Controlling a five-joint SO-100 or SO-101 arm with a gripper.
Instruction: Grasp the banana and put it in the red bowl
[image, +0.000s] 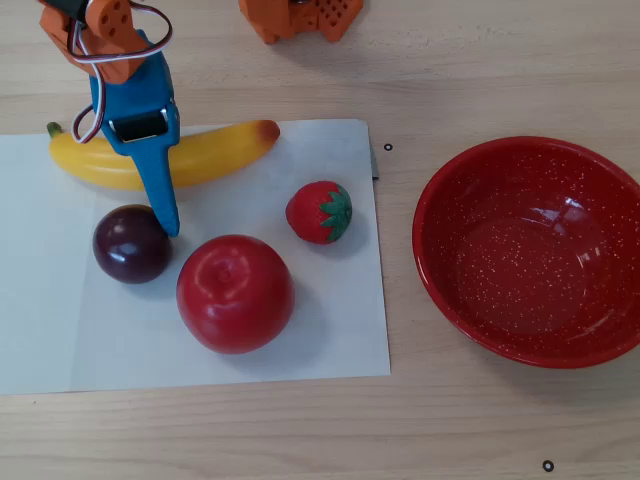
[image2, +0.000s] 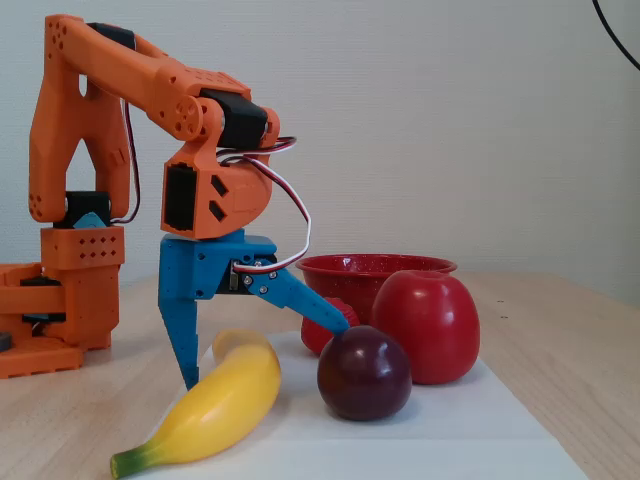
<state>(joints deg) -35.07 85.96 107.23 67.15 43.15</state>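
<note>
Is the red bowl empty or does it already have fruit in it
Empty. In the overhead view the red bowl shows only its speckled inside, and the banana lies on the paper.

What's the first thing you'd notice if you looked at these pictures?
Probably the orange arm's blue gripper, open and straddling the yellow banana at the top of the white paper in the overhead view. Next, the big red bowl, empty on the right. A shiny red apple sits below the banana.
</note>
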